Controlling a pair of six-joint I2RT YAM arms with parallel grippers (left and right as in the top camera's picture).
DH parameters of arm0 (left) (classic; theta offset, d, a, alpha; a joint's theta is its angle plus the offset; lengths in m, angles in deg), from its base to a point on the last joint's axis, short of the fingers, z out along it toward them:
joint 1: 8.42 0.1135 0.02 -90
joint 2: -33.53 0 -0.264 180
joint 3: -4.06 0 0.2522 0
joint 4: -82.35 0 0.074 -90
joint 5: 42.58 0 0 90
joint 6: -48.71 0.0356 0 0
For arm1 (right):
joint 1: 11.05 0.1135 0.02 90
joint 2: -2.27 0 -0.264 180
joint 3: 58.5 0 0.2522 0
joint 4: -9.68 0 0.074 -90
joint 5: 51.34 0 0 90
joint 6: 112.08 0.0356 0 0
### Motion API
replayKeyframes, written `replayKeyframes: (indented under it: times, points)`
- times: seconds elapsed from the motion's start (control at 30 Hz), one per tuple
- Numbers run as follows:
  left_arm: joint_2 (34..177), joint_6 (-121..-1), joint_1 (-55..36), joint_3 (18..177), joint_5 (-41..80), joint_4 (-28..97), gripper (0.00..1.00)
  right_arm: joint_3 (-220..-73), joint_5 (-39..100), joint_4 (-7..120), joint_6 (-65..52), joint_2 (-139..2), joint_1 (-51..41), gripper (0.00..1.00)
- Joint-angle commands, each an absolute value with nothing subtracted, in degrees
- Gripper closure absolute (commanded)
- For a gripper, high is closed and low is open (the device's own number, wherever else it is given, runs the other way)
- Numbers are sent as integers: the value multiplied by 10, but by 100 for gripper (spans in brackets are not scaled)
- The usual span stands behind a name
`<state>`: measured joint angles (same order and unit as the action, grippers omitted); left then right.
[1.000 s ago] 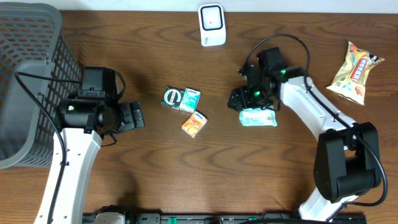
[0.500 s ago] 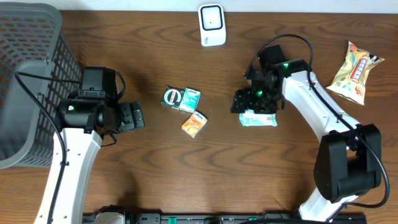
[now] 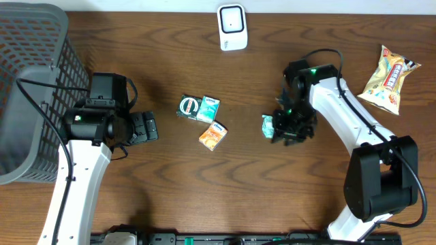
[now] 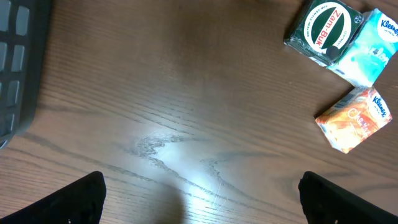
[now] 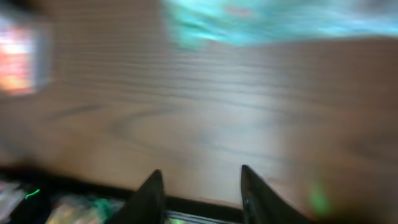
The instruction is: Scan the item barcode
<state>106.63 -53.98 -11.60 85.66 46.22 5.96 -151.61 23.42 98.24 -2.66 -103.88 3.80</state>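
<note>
Pickup step judged in hand. Teal packet (image 3: 268, 126) lies at 9 o'clock of right gripper (image 3: 291, 128); jaws narrow, hold not tellable through blur. Left gripper (image 4: 202, 186) wide, empty. Next: packet to be secured, presented to scanner (image 3: 231, 27), 11 o'clock.

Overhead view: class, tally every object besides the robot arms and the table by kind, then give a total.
Kleenex packs (teal, orange): 2
Zam-Buk box: 1
Teal packet, partly hidden: 1
Snack bag: 1
White scanner: 1
Grey basket: 1
Total: 7
</note>
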Motion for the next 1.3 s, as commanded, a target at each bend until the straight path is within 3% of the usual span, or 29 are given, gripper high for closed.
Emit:
replayKeyframes:
  times: [0.0, 0.17, 0.4, 1.27]
  points:
    - [1068, -545, -118, 854, 465, 59, 2, -1524, 366, 1000, 41, -1040, 36, 76]
    - [1068, -545, -118, 854, 466, 59, 2, -1510, 396, 995, 50, -1040, 36, 94]
    - [1068, -545, -118, 854, 465, 59, 2, -1451, 445, 929, 92, -1041, 24, 99]
    - [1068, -545, -118, 854, 465, 59, 2, -1388, 356, 638, 56, -1055, -16, 98]
